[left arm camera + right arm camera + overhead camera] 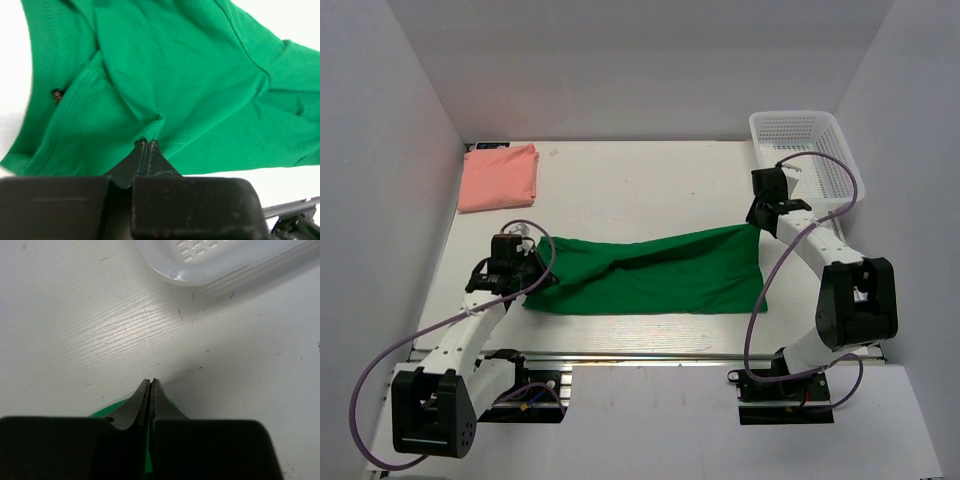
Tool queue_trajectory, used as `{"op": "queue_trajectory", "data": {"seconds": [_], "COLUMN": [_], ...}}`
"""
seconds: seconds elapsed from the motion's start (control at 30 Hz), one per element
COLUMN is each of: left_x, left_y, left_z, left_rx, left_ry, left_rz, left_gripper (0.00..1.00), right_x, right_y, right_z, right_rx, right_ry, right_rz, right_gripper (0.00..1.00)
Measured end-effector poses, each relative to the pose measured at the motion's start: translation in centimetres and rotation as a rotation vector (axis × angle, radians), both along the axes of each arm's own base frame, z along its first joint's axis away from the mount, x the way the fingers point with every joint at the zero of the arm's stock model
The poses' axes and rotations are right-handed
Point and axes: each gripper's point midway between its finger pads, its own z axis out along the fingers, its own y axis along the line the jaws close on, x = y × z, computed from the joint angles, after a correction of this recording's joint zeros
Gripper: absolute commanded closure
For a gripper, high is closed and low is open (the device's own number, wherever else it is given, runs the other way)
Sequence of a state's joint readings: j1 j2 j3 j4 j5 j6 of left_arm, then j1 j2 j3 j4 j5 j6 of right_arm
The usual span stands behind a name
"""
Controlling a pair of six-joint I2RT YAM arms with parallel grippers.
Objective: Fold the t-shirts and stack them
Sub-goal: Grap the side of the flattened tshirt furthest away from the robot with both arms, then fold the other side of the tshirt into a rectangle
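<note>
Holds the soft, limp green t-shirt (pixel 650 272) by its ends, with left gripper (pixel 148 142) clamped on the left edge and right gripper (pixel 150 382) clamped on the far-right corner.

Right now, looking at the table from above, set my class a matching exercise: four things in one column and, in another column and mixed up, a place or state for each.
Column one:
1. green t-shirt
2. pink t-shirt
3. white basket
4. left gripper

Column two:
A. folded, at the far left corner
B. at the far right corner
C. shut on green cloth
D. spread across the middle

Pairs: 1-D, 2-A, 3-B, 4-C
</note>
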State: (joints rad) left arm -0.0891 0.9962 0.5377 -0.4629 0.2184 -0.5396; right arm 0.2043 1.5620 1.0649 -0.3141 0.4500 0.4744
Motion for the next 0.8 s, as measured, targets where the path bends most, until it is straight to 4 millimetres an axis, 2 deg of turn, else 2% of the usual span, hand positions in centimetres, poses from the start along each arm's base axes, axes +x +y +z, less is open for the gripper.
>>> {"op": "queue_trajectory", "data": {"seconds": [0.17,0.43,0.5,0.53,0.63,0.67,0.73,0.77,0.8], "left_x": [-0.1,-2.1,-2.6,-2.9,-3.1,-3.0,-3.0,-3.0,-3.0], "left_y": [0.8,1.2,1.3,1.4,1.5,1.5,1.5,1.5,1.5], "left_z": [0.4,-2.3,-3.0,-3.3,-3.6,-3.6,-3.7,-3.8,-3.8], "left_rx": [0.02,0.028,0.031,0.031,0.036,0.037,0.038,0.039,0.036], "left_ry": [-0.021,0.062,0.076,0.083,0.095,0.095,0.099,0.1,0.102], "left_rz": [0.053,0.088,0.094,0.097,0.1,0.103,0.108,0.107,0.11], "left_gripper": [1.0,1.0,0.91,0.75,0.49,0.32,0.21,0.17,0.14], "right_x": [-0.4,-3.4,-4.1,-4.5,-6.1,-6.7,-7.8,-8.3,-8.8], "right_y": [-0.1,-0.6,-0.7,-0.7,-1.0,-1.1,-1.3,-1.4,-1.5], "right_z": [1.1,-1.3,-2.2,-2.7,-4.3,-4.8,-5.7,-6.1,-6.4], "right_rx": [0.002,-0.007,-0.007,-0.007,-0.003,0.0,0.005,0.009,0.014], "right_ry": [-0.026,0.05,0.07,0.082,0.11,0.117,0.134,0.137,0.14], "right_rz": [0.006,0.01,0.009,0.005,-0.008,-0.015,-0.031,-0.04,-0.05], "right_gripper": [1.0,1.0,1.0,1.0,1.0,0.95,0.78,0.63,0.55]}}
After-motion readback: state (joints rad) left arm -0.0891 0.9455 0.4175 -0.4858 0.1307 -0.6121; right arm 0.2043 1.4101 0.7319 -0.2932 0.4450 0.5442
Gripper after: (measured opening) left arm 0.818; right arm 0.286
